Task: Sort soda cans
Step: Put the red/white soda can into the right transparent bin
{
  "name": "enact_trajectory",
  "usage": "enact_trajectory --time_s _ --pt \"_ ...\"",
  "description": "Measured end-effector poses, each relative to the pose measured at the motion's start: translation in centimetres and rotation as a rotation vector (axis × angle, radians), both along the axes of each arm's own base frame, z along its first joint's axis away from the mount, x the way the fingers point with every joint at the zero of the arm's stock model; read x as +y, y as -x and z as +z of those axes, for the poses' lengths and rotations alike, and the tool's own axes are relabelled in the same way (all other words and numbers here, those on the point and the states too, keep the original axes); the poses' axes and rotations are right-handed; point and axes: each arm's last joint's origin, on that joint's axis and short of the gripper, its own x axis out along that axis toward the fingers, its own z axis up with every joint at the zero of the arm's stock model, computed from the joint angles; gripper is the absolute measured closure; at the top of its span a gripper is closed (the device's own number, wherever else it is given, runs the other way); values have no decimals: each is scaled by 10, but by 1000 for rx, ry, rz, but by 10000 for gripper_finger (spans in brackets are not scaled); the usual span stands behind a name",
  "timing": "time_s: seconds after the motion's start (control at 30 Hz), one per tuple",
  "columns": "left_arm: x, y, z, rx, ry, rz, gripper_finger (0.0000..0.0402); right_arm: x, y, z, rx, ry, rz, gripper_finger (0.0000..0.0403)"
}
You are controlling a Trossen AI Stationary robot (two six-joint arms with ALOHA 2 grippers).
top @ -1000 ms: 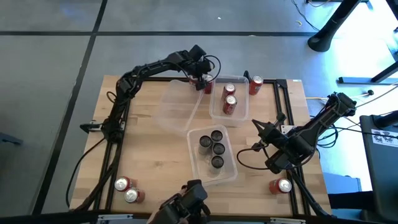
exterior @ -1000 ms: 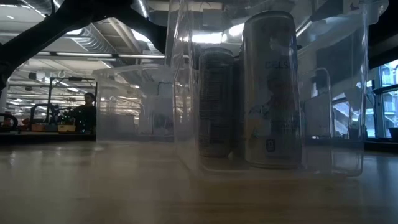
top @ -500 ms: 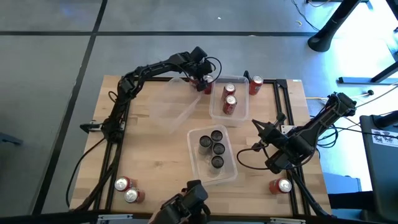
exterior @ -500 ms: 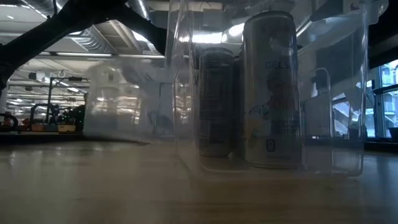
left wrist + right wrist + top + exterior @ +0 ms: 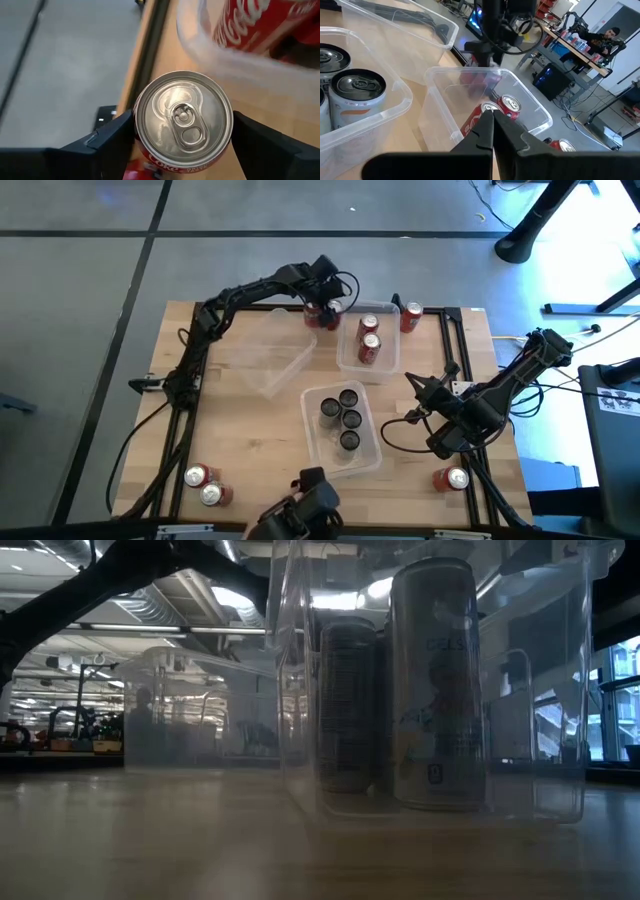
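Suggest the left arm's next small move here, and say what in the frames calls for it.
Probably carry the red can sideways over the bin of red cans and lower it in. The left gripper sits at the table's far edge with its fingers against the can's sides, right beside that bin, which already holds two red cans. The right gripper waits, shut, near the bin of dark cans.

Two slim black jointed arms, loose black cables looping along links; left gripper [image 5: 325,315] with matte black angular fingers [image 5: 107,145]; right gripper [image 5: 413,385] same.
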Motion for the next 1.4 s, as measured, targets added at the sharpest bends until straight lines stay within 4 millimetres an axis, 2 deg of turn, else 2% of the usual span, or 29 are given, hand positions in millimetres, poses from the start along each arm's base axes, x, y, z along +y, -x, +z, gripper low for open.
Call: enact_trajectory --time_s 0.53,0.77,0.97,1.07,1.4 --pt "-22 -1 81 12 -142 84 113 0 0 -1 18 -17 3 400" --pt "-51 5 124 -92 -220 80 122 0 0 -1 21 -17 3 400" --pt "-68 5 149 -214 -248 71 119 0 0 -1 21 -17 3 400" --pt "-75 1 152 -265 -223 48 118 0 0 -1 20 -17 3 400" --pt "-84 -17 119 -262 -122 11 117 0 1 -1 32 -30 4 400"
